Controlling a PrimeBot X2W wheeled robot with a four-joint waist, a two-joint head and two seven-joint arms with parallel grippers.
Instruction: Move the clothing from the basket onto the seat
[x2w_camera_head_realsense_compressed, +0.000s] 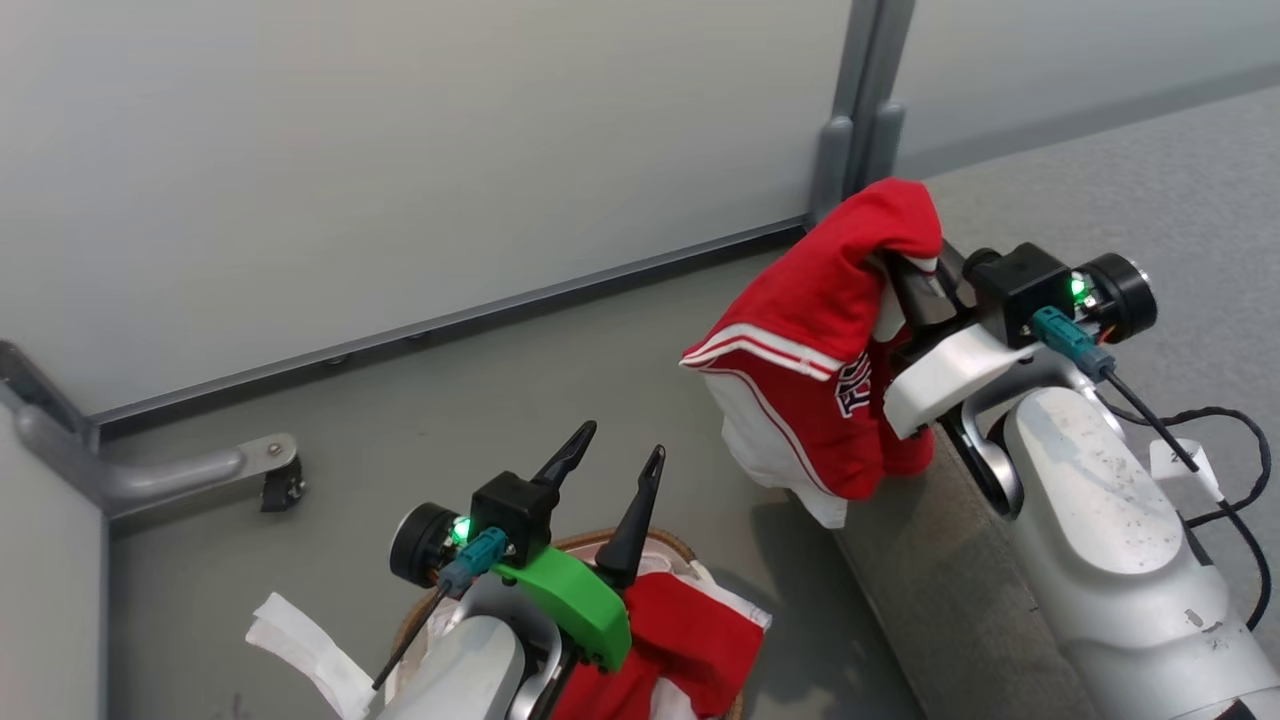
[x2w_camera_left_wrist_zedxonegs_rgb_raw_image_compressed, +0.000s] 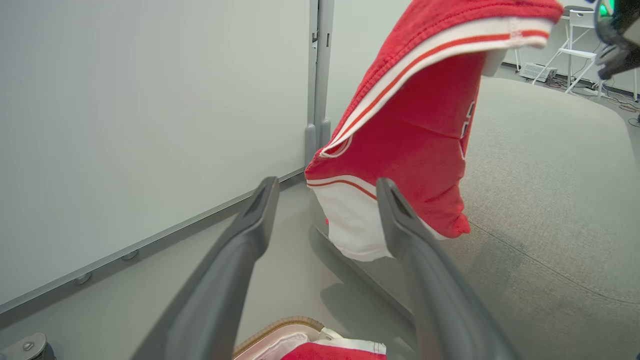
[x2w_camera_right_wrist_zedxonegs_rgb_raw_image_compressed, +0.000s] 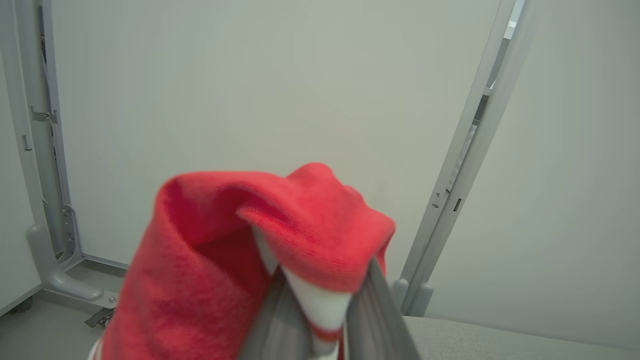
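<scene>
- The white liner (x2w_camera_head_realsense_compressed: 300, 640) of the basket (x2w_camera_head_realsense_compressed: 672, 541) spills over its side onto the grey floor (x2w_camera_head_realsense_compressed: 420, 420), at the lower left of the head view.
- The left gripper (x2w_camera_head_realsense_compressed: 620, 445) hovers over the basket. Its two dark fingers are spread wide with nothing between them, pointing toward the partition wall (x2w_camera_head_realsense_compressed: 400, 150).
- The basket sits on the floor under the left arm, near the seat's front edge, with a strip of floor between them. Part of its brown woven rim shows.
- The lower garment (x2w_camera_head_realsense_compressed: 690, 620) lies crumpled inside the basket, red with white trim along one edge.
- The lifted garment (x2w_camera_head_realsense_compressed: 820, 300) hangs in the air at the seat's corner. Its white-striped hem droops beside the seat's edge, and I cannot tell whether it touches the upholstery.
- The right gripper (x2w_camera_head_realsense_compressed: 905, 275) has its fingers pinched nearly together on a fold at the top of the lifted garment. In the right wrist view, white trim is squeezed between them.
- The seat (x2w_camera_head_realsense_compressed: 1180, 200) stretches across the right side, grey and woven, with the right arm reaching over it.
</scene>
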